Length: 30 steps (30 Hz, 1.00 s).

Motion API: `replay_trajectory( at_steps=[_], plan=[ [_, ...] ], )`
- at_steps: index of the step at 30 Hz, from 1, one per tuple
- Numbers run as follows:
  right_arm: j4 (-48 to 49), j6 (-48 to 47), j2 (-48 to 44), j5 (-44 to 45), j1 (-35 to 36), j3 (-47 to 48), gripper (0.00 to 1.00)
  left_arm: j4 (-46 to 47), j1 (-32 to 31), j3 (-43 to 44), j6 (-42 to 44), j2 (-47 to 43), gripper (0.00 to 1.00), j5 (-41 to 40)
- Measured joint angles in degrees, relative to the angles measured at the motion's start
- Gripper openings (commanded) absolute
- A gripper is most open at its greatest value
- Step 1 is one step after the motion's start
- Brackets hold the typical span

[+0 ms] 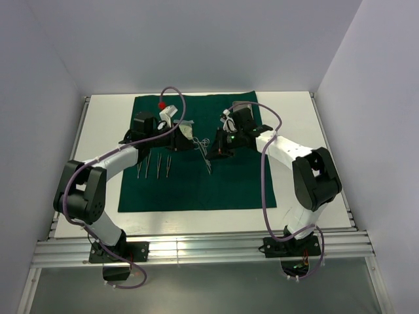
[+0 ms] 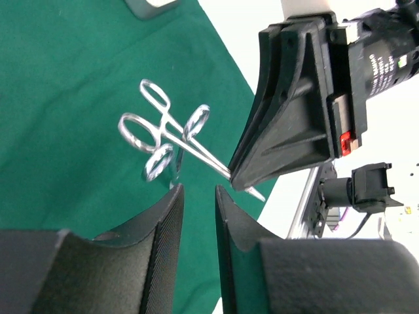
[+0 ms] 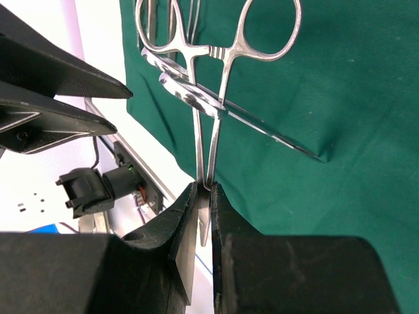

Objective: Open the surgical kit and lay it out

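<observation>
**On the green cloth: a clamp pinched by its tips**

Near the middle of the dark green wrap (image 1: 196,190), a slim polished steel clamp (image 3: 211,51) is caught by its pointed end in the right gripper (image 3: 204,196). Its matte black fingers are pressed together on the thin shafts. The clamp's two oval finger rings fan out at the far end, bright and mirror-smooth. They cross over a second clamp (image 3: 190,97), which hangs tangled on the first with its long tip pointing down at a slant. The cloth is flat, with a fine woven nap and a soft crease or two.

The left gripper (image 2: 196,196) hangs just beside the pair. Its fingers (image 2: 171,216), finely ribbed on their inner faces, stand a narrow gap apart with nothing between them. To the left, a row of slim instruments (image 1: 154,167) lies side by side on the wrap. One corner of a steel tray (image 2: 141,8) shows at the cloth's far part. A smooth white table (image 1: 294,118) lies under the wrap.
</observation>
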Motion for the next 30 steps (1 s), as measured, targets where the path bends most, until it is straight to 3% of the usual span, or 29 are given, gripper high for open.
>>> replay_trajectory(
  at_steps=[7, 16, 30],
  plan=[
    [0.55, 0.26, -1.57, -0.90, 0.00, -0.94, 0.00, 2.38, -1.18, -0.04, -0.22, 0.81, 0.38, -1.25],
    [0.94, 0.26, -3.56, -1.57, -0.48, -2.69, 0.00, 1.86, -1.25, -1.99, 7.63, 0.50, 0.57, -2.25],
    [1.84, 0.31, -4.26, -2.38, -0.59, -3.96, 0.00, 3.17, -1.01, -8.35, 28.13, -4.98, 0.57, 1.60]
  ],
)
